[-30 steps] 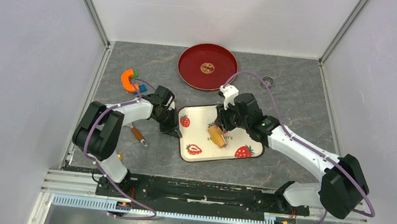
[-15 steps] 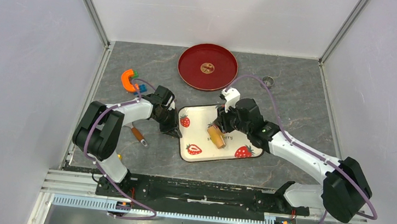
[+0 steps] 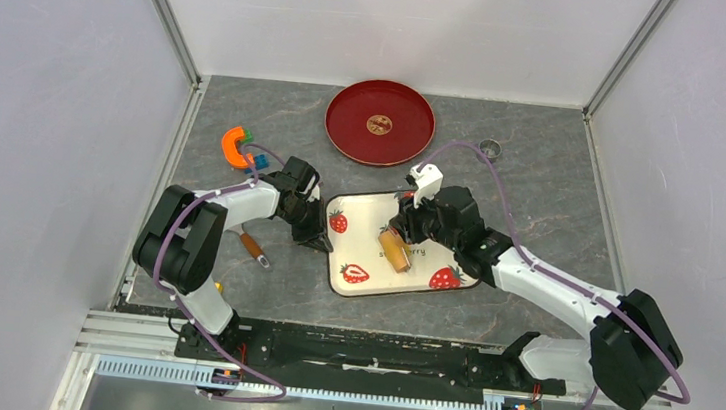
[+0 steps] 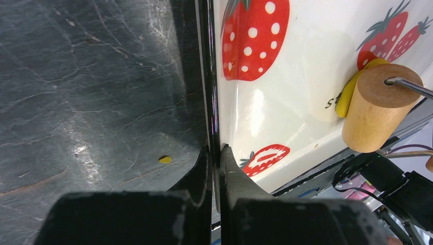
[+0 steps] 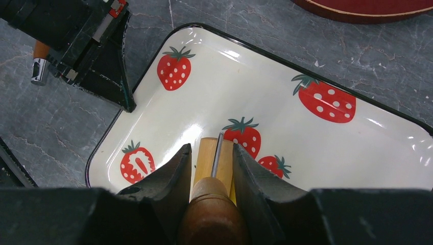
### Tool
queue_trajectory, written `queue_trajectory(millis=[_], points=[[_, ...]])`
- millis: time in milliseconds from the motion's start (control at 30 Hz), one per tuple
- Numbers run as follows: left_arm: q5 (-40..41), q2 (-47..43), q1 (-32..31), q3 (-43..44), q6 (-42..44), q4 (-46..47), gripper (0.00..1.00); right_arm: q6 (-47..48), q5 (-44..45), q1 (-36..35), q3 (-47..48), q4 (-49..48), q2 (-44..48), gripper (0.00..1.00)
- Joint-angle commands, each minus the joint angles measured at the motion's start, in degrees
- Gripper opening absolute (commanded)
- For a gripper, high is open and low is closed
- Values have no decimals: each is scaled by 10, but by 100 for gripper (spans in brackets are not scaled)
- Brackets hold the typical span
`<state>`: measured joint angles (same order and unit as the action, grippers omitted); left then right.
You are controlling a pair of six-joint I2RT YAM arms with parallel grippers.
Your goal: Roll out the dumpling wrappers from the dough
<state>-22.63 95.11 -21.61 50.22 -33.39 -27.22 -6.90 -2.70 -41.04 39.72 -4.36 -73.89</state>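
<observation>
Right gripper (image 5: pixel 210 153) nearer (roller (image 3: pixel 396 249) diagonal)

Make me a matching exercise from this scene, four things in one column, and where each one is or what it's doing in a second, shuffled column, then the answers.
Column A
1. left gripper
2. right gripper
3. dough
4. plate

Column B
a. red, beyond the tray, apart from both arms
b. shut on the tray's rim
c. yellow, on the tray against the roller
d. gripping the roller's handle

Pairs: 1-b, 2-d, 3-c, 4-a
</observation>
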Motion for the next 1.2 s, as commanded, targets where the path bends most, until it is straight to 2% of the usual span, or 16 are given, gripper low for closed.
queue_trajectory(millis=[0,833,1167], points=[[34,10,1,3,38,-31,2,49,45,9,-81,198,-69,0],[12,3,2,18,15,-17,2,53,-66,8,-104,190,-76,0],[-19,2,31,29,1,-3,2,32,-102,5,-130,170,-64,0]])
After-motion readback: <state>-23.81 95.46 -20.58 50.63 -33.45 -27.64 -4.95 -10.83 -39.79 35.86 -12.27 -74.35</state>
